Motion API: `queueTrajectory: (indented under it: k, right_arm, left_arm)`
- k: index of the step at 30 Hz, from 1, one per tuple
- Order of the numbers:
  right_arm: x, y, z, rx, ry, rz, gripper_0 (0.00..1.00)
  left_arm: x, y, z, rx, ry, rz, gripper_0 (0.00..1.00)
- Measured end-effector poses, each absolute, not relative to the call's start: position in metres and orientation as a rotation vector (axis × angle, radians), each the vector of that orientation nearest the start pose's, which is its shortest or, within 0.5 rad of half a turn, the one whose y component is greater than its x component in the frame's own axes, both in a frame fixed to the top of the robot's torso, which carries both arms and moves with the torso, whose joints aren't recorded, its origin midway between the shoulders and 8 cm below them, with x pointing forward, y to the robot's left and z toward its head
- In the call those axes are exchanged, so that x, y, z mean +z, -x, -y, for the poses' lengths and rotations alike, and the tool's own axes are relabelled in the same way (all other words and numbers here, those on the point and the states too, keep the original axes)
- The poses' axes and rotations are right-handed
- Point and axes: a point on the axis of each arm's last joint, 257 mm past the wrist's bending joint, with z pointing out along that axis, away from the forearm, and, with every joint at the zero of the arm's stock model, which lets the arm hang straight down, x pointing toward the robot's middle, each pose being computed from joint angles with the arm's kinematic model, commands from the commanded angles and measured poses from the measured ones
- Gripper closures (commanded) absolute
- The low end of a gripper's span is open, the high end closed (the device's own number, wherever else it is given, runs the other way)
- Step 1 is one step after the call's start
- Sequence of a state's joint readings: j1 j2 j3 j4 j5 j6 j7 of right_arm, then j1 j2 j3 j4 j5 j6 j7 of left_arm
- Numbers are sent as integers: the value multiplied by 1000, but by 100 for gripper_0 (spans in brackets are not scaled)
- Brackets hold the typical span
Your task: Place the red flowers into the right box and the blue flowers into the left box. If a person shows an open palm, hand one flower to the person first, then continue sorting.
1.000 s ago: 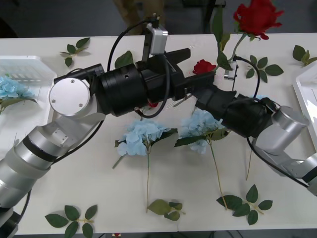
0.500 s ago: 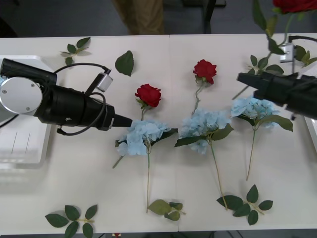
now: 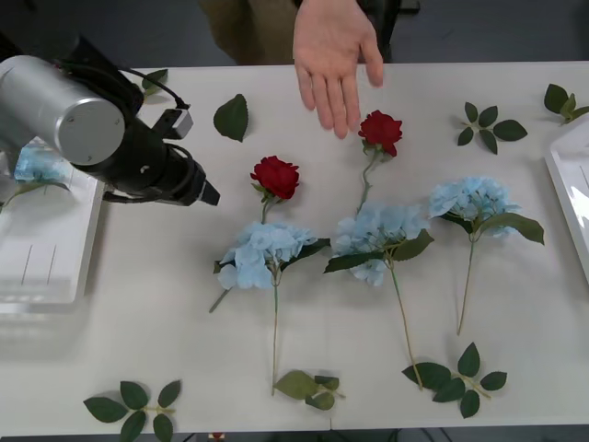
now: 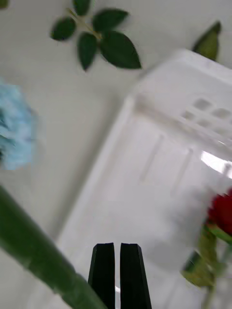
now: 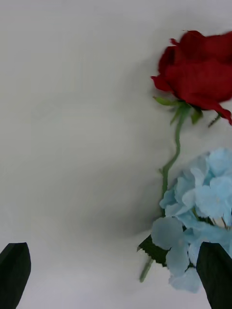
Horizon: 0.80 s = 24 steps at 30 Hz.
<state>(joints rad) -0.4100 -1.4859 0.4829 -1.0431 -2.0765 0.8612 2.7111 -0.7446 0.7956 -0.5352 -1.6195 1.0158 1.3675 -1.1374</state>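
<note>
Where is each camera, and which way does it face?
Front: above the arms, facing down at the table; left arm and a person's open hand show.
Left wrist: on the left gripper, jaws open, over a rose and blue flower.
Right wrist: on the right gripper, jaws shut, over the right box.
Front and left wrist share both flowers.

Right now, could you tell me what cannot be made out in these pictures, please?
- Front view: the white plastic right box is cut off by the right edge.
- Front view: the left arm hides most of the pale blue flower in the white left box.
- Right wrist view: whether the shut right gripper grips the blurred green stem is unclear.
</note>
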Motion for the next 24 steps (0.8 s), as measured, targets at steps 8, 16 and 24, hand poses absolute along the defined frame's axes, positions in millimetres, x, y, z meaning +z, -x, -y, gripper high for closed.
queueTrajectory:
  k: [8,16,24]
  right_arm:
    - [-178,-457,670,-414,570,-2386,100]
    - [-212,-447,662,-310,491,-2439,100]
    - [-206,-460,583,-8,545,-2405,100]
  left_arm:
    - [-232,-527,-165,-128,-173,-2725,0]
    - [-235,-527,-163,-109,-201,-2722,0]
    - [-235,-528,-164,-101,-200,-2717,0]
